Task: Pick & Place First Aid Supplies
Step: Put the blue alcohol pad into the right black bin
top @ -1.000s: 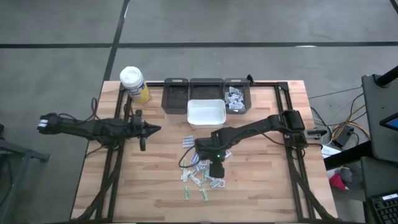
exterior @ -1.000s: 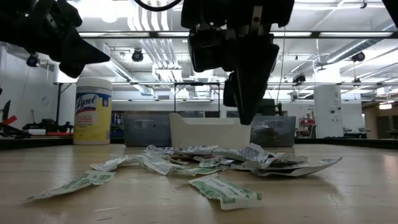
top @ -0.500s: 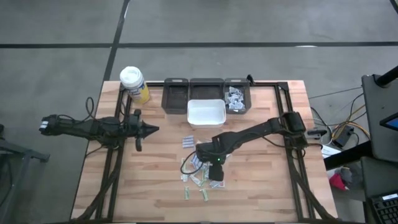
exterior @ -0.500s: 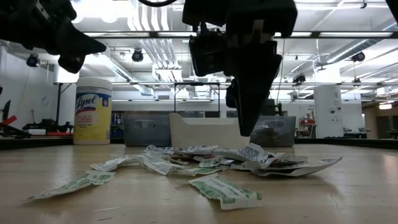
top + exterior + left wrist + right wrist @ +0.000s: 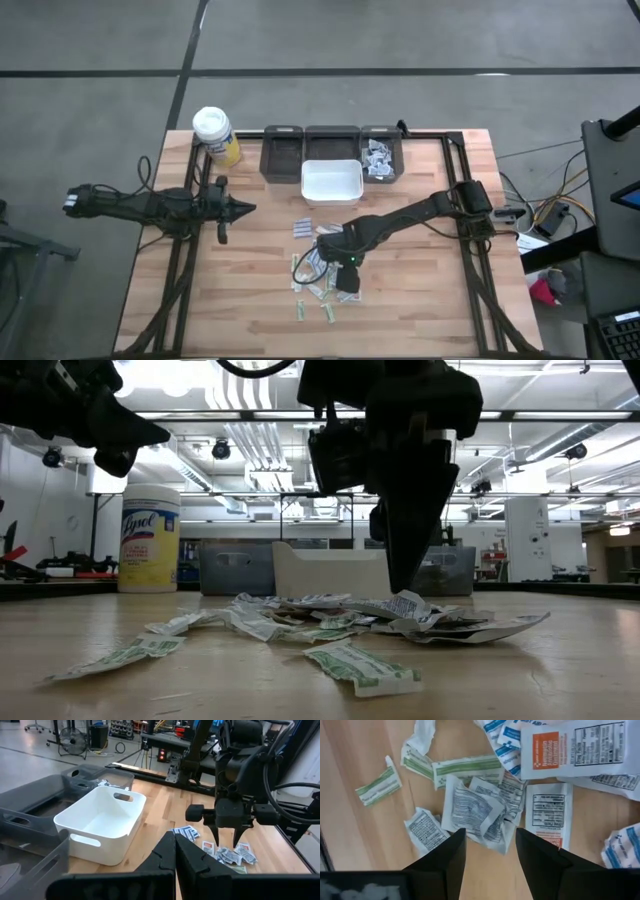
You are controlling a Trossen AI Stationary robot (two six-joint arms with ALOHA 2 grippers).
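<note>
The first aid supplies (image 5: 322, 282) are scattered in a loose heap on the wooden table (image 5: 420, 300), in front of the white bin (image 5: 331, 182) and toward the near edge. White packets with black, blue and orange print and green-striped strips are seen overlapping one another in the right wrist view (image 5: 470, 810); in the low view (image 5: 340, 628) they lie flat or slightly curled on the boards. A few more packets are held in the rightmost of the three dark bins (image 5: 379, 155) behind the white bin.

The right gripper (image 5: 347, 281) is positioned directly above the heap, pointing down, its fingers (image 5: 442, 860) spread apart with nothing between them; a crumpled packet is framed in the gap, still on the table.

The left gripper (image 5: 241, 208) is held above the left part of the table, well apart from the heap, its fingers (image 5: 167, 857) pressed together and empty. A yellow bottle with a white cap (image 5: 215, 135) stands at the far left corner.
</note>
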